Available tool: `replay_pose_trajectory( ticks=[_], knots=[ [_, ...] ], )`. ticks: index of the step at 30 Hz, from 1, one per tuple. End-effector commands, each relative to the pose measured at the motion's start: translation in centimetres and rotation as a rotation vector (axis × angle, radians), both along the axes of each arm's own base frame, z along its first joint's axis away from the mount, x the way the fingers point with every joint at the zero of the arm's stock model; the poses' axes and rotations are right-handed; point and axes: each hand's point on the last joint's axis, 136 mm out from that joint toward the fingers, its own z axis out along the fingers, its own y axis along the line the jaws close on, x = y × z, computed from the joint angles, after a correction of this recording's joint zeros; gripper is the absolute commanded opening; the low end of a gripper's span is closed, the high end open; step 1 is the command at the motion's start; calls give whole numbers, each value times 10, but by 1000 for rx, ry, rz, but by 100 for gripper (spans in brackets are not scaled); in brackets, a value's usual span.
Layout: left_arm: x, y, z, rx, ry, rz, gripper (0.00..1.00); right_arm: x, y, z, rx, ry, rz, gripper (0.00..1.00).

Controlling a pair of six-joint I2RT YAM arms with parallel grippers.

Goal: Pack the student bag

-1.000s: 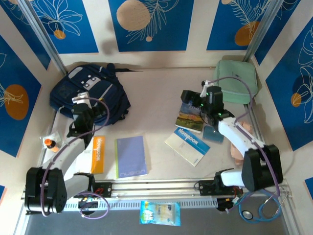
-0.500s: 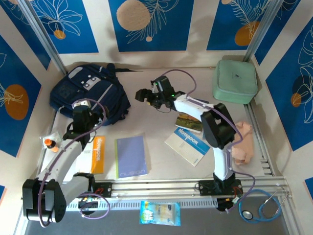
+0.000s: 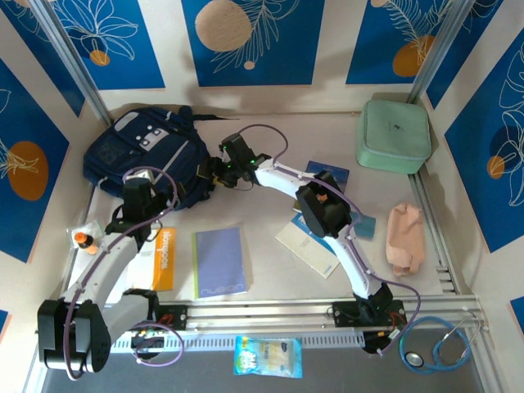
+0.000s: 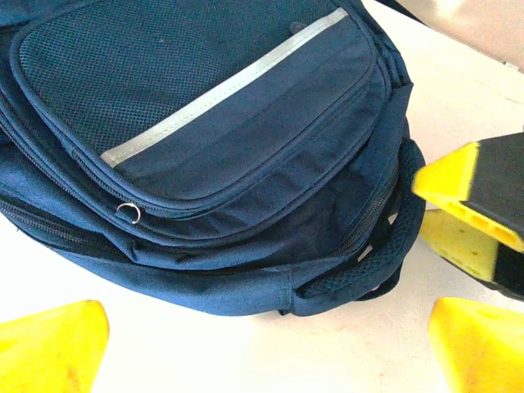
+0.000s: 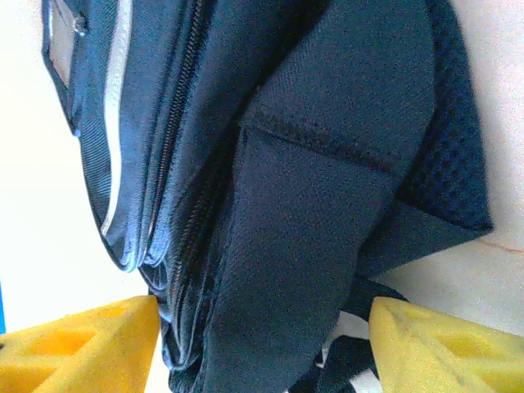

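At the bag (image 3: 147, 151) edge, your right tool (image 5: 264, 315) sits apart astride the fabric, left tool (image 4: 262, 344) apart, empty: likely bag-opening step, so clamp next.

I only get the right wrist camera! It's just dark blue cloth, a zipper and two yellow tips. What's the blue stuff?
Observer: That's the student bag, lying in the far left corner of the table.
Operator: Where's the other arm?
Observer: The left gripper is at the bag's near edge, jaws wide open, holding nothing.
Operator: What can we put in?
Observer: An orange notebook and a purple notebook lie side by side on the near left part of the table.
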Motion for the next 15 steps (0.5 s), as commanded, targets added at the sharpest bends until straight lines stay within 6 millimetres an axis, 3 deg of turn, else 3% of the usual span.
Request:
replay_pose_trajectory(
  ticks=[1,6,9,15],
  knots=[
    [1,2,11,7,-12,1,100,2,8,-12,-2,49,-8,63],
    [0,3,9,-5,-5,10,100,4,15,-18,-2,57,21,37],
    [-1,2,2,-23,17,22,100,4,7,-5,-12,22,21,23],
    [9,-4,-11,-70,68,23,100,1,-44,47,13,-101,-51,21]
  ],
)
